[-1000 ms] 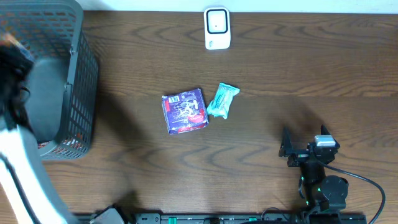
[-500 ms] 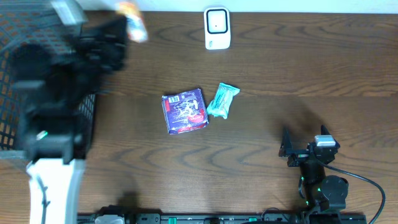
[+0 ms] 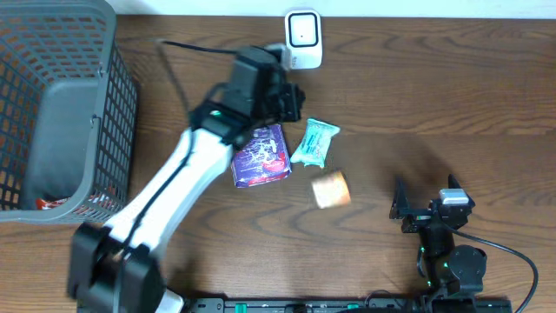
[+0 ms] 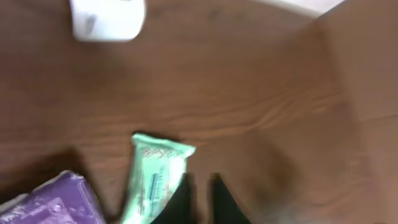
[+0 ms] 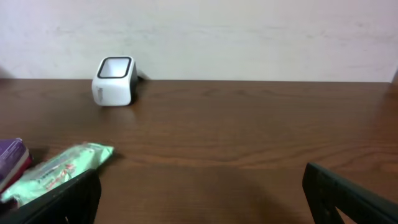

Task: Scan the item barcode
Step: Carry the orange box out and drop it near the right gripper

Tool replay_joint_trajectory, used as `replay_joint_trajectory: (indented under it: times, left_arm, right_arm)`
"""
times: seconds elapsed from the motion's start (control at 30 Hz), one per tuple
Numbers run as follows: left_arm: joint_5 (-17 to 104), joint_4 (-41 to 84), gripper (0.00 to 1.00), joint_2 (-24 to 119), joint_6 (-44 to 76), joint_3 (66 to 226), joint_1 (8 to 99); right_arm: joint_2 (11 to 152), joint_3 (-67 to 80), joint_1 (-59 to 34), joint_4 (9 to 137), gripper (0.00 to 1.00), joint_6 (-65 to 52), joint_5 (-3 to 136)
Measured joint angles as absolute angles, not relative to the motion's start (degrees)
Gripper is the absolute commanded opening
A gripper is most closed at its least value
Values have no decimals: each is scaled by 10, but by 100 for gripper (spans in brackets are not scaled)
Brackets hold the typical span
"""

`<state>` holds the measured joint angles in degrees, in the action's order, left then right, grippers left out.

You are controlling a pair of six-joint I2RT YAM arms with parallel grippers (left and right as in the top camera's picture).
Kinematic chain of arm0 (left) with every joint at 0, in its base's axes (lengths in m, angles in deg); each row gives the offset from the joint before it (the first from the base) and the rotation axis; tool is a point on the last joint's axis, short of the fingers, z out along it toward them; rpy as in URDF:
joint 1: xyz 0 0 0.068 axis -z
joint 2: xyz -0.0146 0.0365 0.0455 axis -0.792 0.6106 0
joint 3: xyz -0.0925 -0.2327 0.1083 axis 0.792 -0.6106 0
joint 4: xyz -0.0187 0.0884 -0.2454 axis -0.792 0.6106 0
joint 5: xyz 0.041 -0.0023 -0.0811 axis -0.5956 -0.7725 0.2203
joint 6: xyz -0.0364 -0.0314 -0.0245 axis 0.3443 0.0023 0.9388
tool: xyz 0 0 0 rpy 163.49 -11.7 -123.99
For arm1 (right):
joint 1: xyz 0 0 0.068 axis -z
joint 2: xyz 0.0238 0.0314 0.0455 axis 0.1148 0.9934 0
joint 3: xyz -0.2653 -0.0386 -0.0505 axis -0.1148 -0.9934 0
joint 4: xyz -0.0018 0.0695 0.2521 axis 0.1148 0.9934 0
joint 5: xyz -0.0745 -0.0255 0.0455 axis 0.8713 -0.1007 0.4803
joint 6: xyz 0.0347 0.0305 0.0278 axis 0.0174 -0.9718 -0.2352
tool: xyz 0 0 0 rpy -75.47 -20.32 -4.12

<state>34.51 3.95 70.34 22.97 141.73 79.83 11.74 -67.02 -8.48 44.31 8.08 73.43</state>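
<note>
A blurred orange-tan packet (image 3: 330,189) is in the air over the table, right of the purple packet (image 3: 261,155) and in front of the green packet (image 3: 313,142); no gripper touches it. The white scanner (image 3: 303,39) stands at the far edge. My left gripper (image 3: 294,103) reaches over the table between the scanner and the two packets. In the left wrist view the left gripper (image 4: 200,180) has its jaws a narrow gap apart with bare wood between them, next to the green packet (image 4: 155,177). My right gripper (image 5: 202,199) stands wide open and holds nothing, at the front right (image 3: 424,198).
A grey mesh basket (image 3: 104,113) fills the far left, with a red-and-white item (image 3: 52,203) at its bottom. The left arm stretches diagonally from the front left across the table. The scanner (image 5: 114,81) also shows far left in the right wrist view.
The left arm swung from over the basket to the table's middle. The orange packet it carried is now loose in the air over the table. The right arm has not moved.
</note>
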Motion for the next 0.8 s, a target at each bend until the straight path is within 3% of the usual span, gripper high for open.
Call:
replay_joint_trajectory:
  times: [0.13,0.47,0.63,0.8]
  left_arm:
    - [313,38,49,748,229,1417,806]
    - [290,38,64,650,219,1416,755]
    - [286,54,65,477,182,1416,676]
    - [284,80,65,398,139,1417,593]
  right_arm:
    - [118,-670,-85,443,99,81,734]
    - [118,-670,-85,443,99,81,734]
    - [118,-670,-85,443,99,81,734]
    - [118,-670,-85,443,99,81,734]
